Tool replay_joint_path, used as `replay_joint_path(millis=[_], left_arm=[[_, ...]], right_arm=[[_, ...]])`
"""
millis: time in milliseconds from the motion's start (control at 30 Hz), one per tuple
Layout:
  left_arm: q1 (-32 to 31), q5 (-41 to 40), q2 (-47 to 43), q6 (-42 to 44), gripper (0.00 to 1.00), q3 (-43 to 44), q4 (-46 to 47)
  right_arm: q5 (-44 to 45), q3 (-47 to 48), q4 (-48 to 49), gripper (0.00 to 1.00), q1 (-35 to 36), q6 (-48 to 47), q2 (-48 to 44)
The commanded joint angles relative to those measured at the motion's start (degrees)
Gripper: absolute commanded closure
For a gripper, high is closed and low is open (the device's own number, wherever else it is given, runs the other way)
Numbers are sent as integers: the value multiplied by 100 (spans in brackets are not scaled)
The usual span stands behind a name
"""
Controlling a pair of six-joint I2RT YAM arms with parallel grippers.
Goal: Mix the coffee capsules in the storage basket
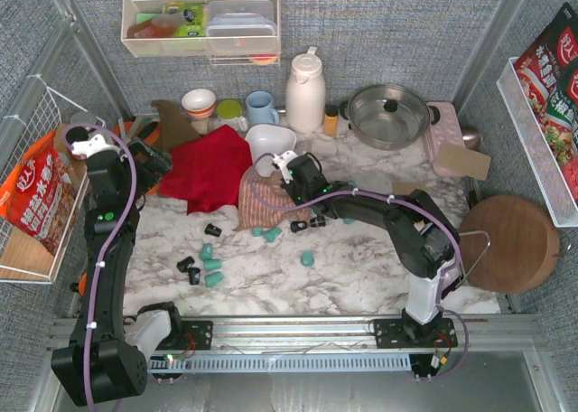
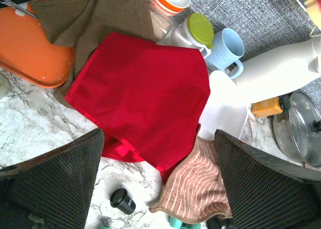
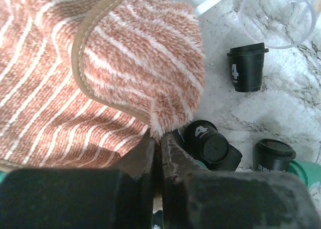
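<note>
My right pincer is closed on the fluffy hem of the striped towel, with the folded corner pinched between its jaws. I judge the grip is there to drag the towel aside: it lies on the table just near of the storage basket, and black pods sit right against its edge, so it may cover others. My left pincer hangs wide open and empty above the red cloth at the far left, probably parked out of the right arm's way.

The coffee capsules are not in the basket. They are scattered over the marble table, with a teal and black cluster at near left, a few more by the towel's near edge, and one teal pod alone towards the middle. Up close they are small tapered cups, and the black ones carry a white numeral on the side. One stands upright and another is tipped over right at my fingertips. The basket is a plain white tub, and from above I see no pods inside it.
</note>
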Motion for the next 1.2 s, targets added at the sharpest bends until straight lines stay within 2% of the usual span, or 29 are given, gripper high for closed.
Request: replay_joint_path(millis=[0,67,333,533,667,833,967,1167], left_arm=[[13,1,-20,-49,1,-13,197],[13,1,-22,-56,1,-22,205],[15,12,-19,-91,1,-41,232],[13,-43,-65,-77,1,-50,223],[22,-25,-39,-97,1,-57,231],[22,-24,-34,-97,1,-67,234],[33,-34,-66,-86,1,-67,241],[31,-26,-120,-93,1,-74,227]], right_arm=[[-42,54,-170,97,70,19,-233],[-54,80,-252,100,116,32,-346],[-349,353,-646,100,272,133,-879],[-783,902,-1057,100,343,148,-1247],[-951,1148,-865,100,340,186,-1496],[-770,1132,-94,100,344,307,-1903],[240,740,740,100,340,106,-2355],[3689,-781,3212,100,160,-972,-2943]])
